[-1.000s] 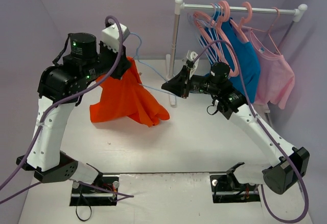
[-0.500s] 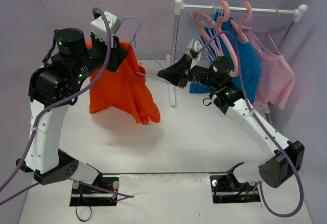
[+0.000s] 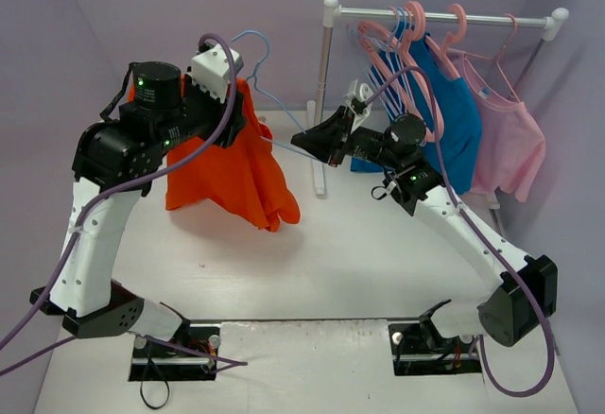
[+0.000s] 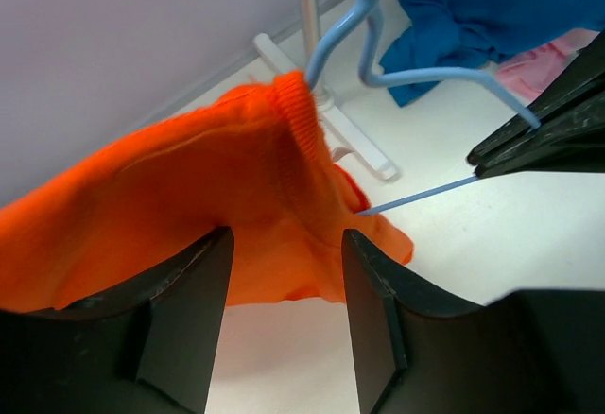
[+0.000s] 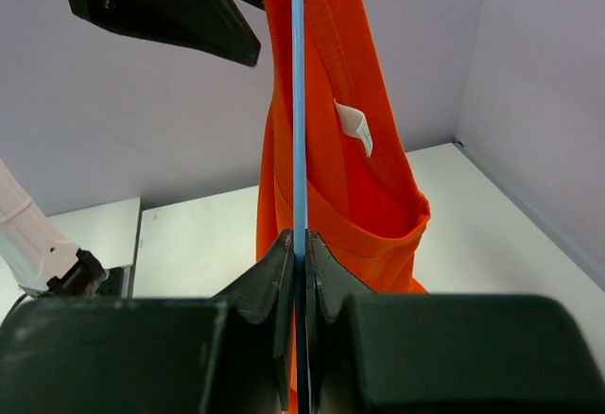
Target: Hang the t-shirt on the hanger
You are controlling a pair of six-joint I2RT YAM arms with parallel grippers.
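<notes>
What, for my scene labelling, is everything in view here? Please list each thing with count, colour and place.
t-shirt: one, orange-red, hanging in the air at left on the hanger
hanger: one, light blue, inside the t-shirt, hook above its collar
garment rack: one, white, back right of the table
pink hangers: at least three, on the rack's bar
blue shirt: one, on the rack
pale pink top: one, at the rack's right end
table: one, white
left gripper: black, open, by the t-shirt
right gripper: black, shut on the hanger's thin bar
</notes>
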